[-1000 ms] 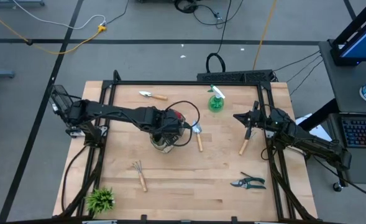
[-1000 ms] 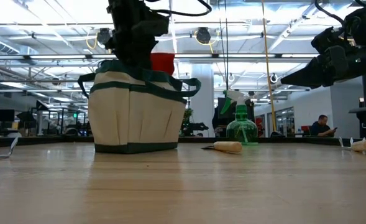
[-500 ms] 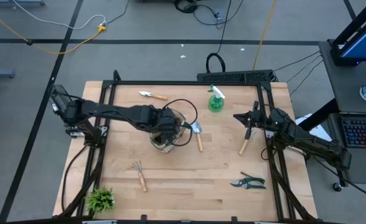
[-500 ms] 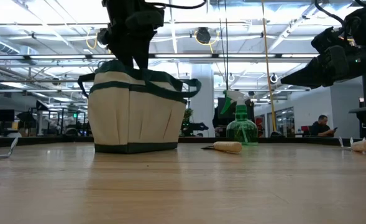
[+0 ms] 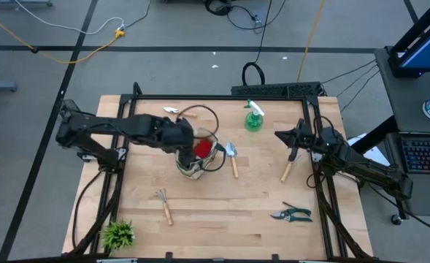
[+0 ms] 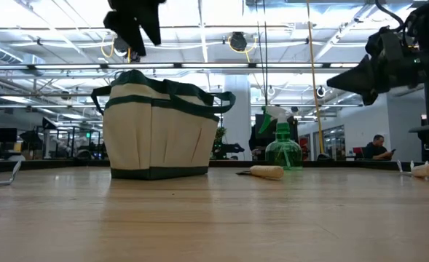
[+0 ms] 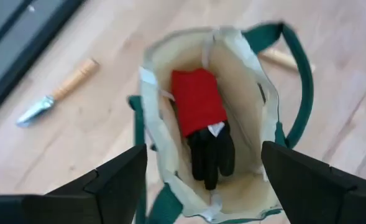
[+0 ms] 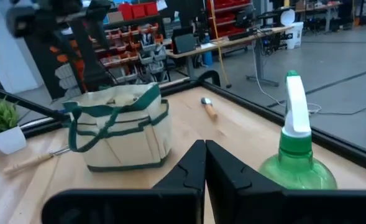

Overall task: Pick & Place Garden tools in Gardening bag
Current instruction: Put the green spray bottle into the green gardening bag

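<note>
The beige gardening bag [image 5: 194, 162] with green trim stands upright on the table's middle. The red-and-black glove [image 7: 201, 118] lies inside it on the bag's bottom. My left gripper [image 7: 204, 149] hangs open above the bag's mouth [image 6: 159, 76], pointing steeply down, and touches nothing. In the low view the left gripper [image 6: 134, 25] shows well clear of the bag. My right gripper [image 5: 280, 136] waits shut and level by the table's right edge.
A trowel [image 5: 233, 159] lies just right of the bag and another trowel [image 5: 172, 110] lies behind it. A green spray bottle [image 5: 253, 118] stands a little right of centre. A wooden-handled tool [image 5: 288, 172], dark shears [image 5: 291, 214], a pronged rake [image 5: 163, 204] and a leafy plant [image 5: 117, 234] are nearer.
My left gripper has let go of the glove, which has dropped from above the rim down into the bag. The gripper has then risen and drawn back toward the table's left edge. My right gripper has rolled a little in place.
</note>
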Controlling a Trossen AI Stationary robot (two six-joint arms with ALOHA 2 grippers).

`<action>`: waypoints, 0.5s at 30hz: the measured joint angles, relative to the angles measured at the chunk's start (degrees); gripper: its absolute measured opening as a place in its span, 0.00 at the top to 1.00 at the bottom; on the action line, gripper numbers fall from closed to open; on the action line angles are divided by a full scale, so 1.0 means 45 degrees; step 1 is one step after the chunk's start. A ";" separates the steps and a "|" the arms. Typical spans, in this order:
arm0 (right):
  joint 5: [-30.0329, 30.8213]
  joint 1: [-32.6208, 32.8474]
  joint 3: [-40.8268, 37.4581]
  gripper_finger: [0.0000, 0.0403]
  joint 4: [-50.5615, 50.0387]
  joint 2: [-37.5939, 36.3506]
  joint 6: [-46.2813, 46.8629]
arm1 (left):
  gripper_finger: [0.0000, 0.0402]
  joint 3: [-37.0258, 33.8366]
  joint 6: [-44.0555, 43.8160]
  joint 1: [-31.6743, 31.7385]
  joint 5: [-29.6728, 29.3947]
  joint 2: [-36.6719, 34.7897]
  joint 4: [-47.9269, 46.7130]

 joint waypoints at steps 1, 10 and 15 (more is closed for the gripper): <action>0.0000 0.0000 0.0005 1.00 0.0081 0.0004 -0.0075 | 0.20 0.0000 0.0000 0.0000 -0.0211 -0.0211 -0.0009; 0.0327 0.0000 0.0000 1.00 0.1465 0.0000 0.0264 | 0.21 0.0019 0.0913 0.0000 -0.0735 -0.2015 -0.0114; -0.0273 0.0000 0.0000 1.00 0.2475 -0.0004 0.0229 | 0.20 0.0005 0.1243 0.0000 -0.0548 -0.2874 -0.0048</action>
